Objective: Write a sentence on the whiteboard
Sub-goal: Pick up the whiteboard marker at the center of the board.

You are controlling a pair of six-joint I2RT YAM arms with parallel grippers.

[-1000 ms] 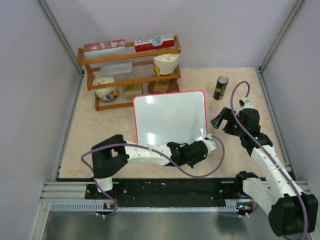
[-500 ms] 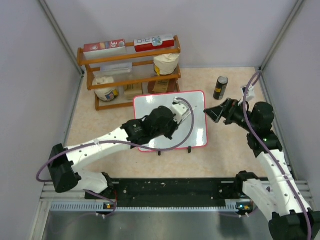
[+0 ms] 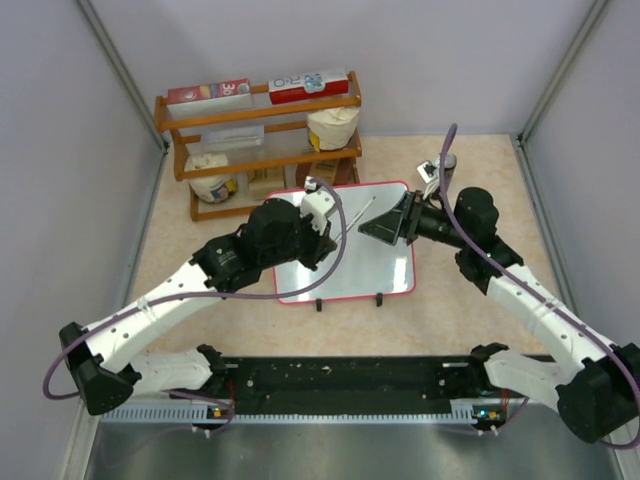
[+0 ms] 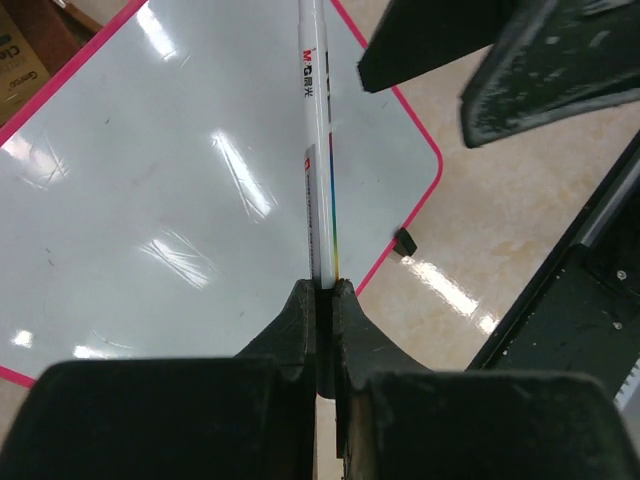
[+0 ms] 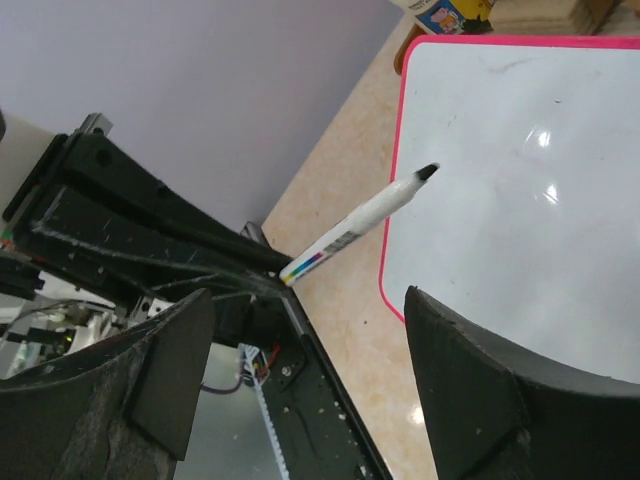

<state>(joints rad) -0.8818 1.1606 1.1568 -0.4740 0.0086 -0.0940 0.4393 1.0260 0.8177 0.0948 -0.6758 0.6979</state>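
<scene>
A: Whiteboard (image 3: 365, 270), position?
B: Flat on the table (image 3: 450, 320), centre of the overhead view. Pink frame all round, two black clip feet (image 3: 380, 298) at its lower edge. Surface is glossy white, with glare streaks in both wrist views.

A: Marker?
B: White marker (image 4: 318, 150) with a printed barrel. The left end effector (image 4: 318, 292) clamps its lower end, jaws closed tight on it. In the overhead view it slants up and right over the board's upper half. Its black tip (image 5: 428, 172) shows in the right wrist view, above the board near the left edge. Contact with the surface: cannot tell.

A: Right end effector?
B: Right end effector (image 3: 385, 228) is over the board's upper right part, jaws apart, gripping nothing. Its fingers (image 4: 540, 70) fill the upper right of the left wrist view, near the marker's far end but apart from the barrel.

A: Surroundings?
B: Wooden shelf (image 3: 260, 130) with boxes and bags, upper left, just behind the board.
</scene>
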